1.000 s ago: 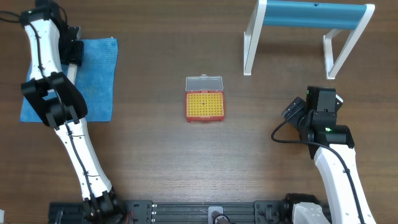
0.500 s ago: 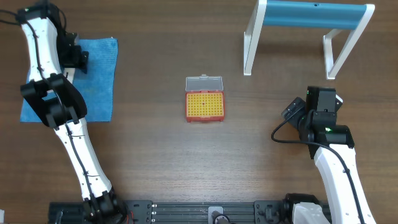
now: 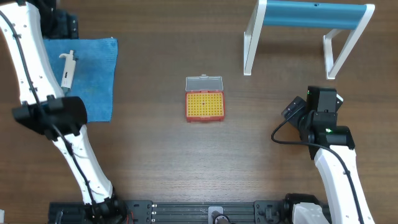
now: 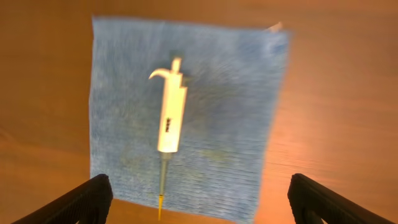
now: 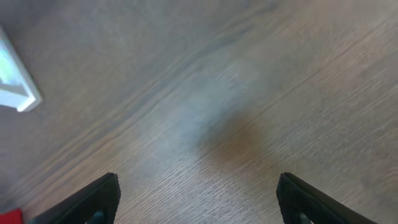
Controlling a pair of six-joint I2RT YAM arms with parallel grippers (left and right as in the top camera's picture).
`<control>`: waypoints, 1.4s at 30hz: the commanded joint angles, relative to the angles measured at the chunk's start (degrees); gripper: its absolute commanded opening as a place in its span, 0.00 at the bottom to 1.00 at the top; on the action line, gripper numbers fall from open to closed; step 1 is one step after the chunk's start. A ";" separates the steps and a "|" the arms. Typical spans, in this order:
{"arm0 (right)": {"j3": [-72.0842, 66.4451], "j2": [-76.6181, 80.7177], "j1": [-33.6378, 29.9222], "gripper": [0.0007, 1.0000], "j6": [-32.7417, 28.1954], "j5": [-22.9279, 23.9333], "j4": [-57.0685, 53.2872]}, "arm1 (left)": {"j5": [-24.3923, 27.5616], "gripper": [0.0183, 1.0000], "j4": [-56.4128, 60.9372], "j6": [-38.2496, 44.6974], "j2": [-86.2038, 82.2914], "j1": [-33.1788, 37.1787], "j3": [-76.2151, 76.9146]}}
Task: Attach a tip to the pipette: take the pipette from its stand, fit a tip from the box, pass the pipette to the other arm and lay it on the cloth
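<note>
- Up go my left fingers (image 4: 87,200), wide and empty, off the pipette (image 4: 171,118).
- It lies on the cloth (image 4: 236,124).
- My right fingers (image 5: 311,200) are wide too.
- It looks light, stiff and smooth; I would grab its thick middle.

Left arm (image 3: 34,62): white, stands at left side, stretched long and far up. Black elbow (image 3: 50,115) sticks out in middle. Left gripper (image 4: 199,202) at far end, up high, facing down. Its two black fingers (image 4: 84,200) spread wide apart.

Right arm (image 3: 339,171): white, stands at right side, folded short, near own base. Black wrist (image 3: 320,102) on top. Right gripper (image 5: 199,202) faces down, fingers spread wide too.

Two arms well apart, one on each side.
</note>
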 commanded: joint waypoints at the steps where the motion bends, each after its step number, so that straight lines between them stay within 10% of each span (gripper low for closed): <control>1: 0.96 -7.98 0.46 0.82 -10.58 1.33 0.22 | 1.79 0.92 -0.46 -1.66 -13.97 -3.58 -2.38; 12: -7.52 -34.07 2.49 0.82 -26.77 -4.37 5.68 | 7.56 0.92 -0.39 -10.82 -56.87 -6.58 -47.17; 20: -11.04 -38.86 2.49 0.82 -31.19 -17.16 5.29 | 9.09 0.92 0.04 -14.27 -76.08 -6.56 -67.89; 42: -12.72 -38.73 2.49 0.82 -31.01 -14.75 -9.55 | 9.09 0.92 1.97 -14.25 -83.19 -6.56 -74.16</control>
